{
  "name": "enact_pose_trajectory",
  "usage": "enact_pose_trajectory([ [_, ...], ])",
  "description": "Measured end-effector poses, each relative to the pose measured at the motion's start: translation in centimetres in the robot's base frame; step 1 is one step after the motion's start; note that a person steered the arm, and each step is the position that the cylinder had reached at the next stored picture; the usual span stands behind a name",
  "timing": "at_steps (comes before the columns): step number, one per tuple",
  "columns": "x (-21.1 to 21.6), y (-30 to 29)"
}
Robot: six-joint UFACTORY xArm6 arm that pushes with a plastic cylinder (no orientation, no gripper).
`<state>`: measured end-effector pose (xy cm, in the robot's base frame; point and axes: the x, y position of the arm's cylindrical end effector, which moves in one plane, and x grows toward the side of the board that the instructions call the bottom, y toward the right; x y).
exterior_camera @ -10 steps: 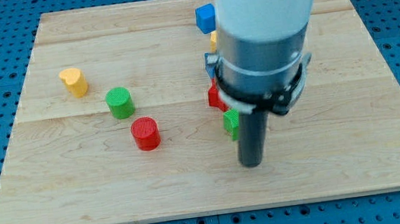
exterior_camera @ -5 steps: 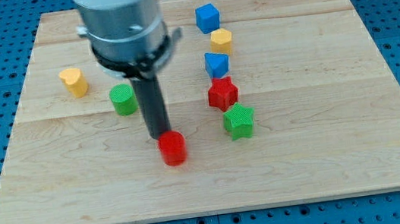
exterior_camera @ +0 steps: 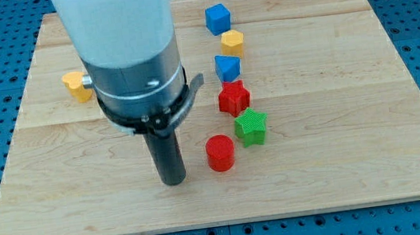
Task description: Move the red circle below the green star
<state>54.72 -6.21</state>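
The red circle (exterior_camera: 220,152) stands on the wooden board (exterior_camera: 344,165), just below and to the left of the green star (exterior_camera: 250,126), almost touching it. My tip (exterior_camera: 174,181) rests on the board to the left of the red circle, with a small gap between them. The arm's grey and white body hides the area above the tip, including the green circle.
A red star (exterior_camera: 233,98) sits right above the green star. Above it are a blue block (exterior_camera: 227,68), a yellow block (exterior_camera: 233,42) and a blue cube (exterior_camera: 217,18). A yellow block (exterior_camera: 73,84) sits at the view's left, partly hidden by the arm.
The red circle has moved right and slightly down, ending beside the green star. My tip moved from the star's side to the circle's left and now stands as low as before.
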Motion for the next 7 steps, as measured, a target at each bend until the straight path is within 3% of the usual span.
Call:
enact_pose_trajectory([
  [1, -3.2, -2.2],
  [2, -3.6, 1.3],
  [4, -0.9, 7.5],
  [6, 3.0, 3.0],
  [7, 2.4, 6.8],
])
